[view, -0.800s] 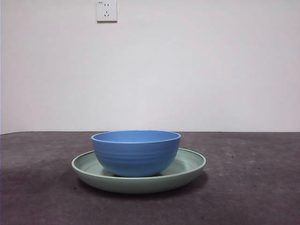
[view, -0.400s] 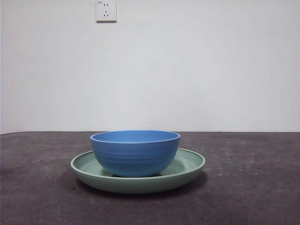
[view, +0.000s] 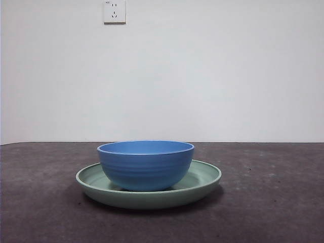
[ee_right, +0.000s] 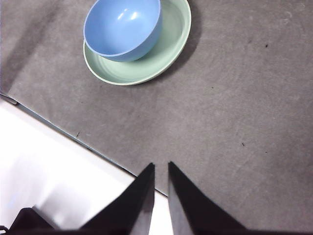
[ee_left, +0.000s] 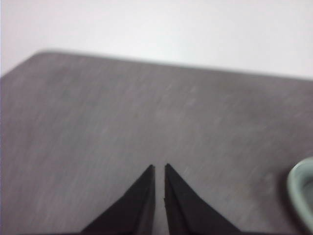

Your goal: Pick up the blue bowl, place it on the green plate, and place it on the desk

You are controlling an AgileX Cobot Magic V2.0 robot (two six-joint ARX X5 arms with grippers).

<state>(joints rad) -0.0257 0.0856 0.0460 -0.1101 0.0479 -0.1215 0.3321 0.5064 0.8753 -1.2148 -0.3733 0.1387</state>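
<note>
The blue bowl (view: 146,164) sits upright in the green plate (view: 202,179), which rests on the dark grey desk (view: 273,202). Both also show in the right wrist view: the bowl (ee_right: 122,27) sits toward one side of the plate (ee_right: 168,46). My right gripper (ee_right: 160,166) is shut and empty, well away from the dishes, over the desk's edge. My left gripper (ee_left: 159,167) is shut and empty above bare desk; a sliver of the plate's rim (ee_left: 299,188) shows at that picture's edge. Neither gripper appears in the front view.
A white wall with a socket (view: 115,11) stands behind the desk. In the right wrist view the desk's edge (ee_right: 73,137) runs diagonally, with white floor beyond it.
The bowl and plate stayed put between the earliest frame and now; my left gripper moved lower and sideways, and turned.
</note>
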